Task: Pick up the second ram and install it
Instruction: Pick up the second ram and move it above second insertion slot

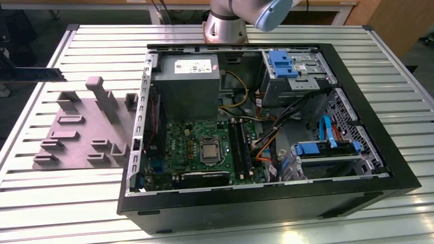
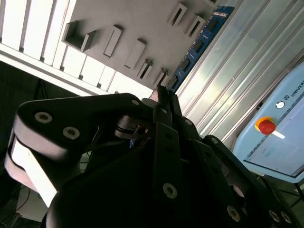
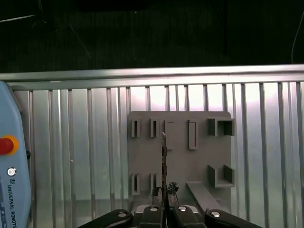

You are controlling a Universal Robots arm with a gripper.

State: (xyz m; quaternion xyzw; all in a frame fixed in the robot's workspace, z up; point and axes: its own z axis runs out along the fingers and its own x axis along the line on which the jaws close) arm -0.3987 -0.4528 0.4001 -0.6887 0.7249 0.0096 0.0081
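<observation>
Though edge-on, the second ram (image 3: 164, 152) seems clamped in the tool (image 3: 164, 191).

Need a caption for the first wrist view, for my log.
Gripper holds the second ram edge-on over the grey fixture plate.

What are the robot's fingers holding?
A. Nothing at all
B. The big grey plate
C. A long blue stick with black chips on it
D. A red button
C: in the second wrist view the fingers are shut on the second ram, a long blue stick with black chips that pokes out from between them.
</observation>
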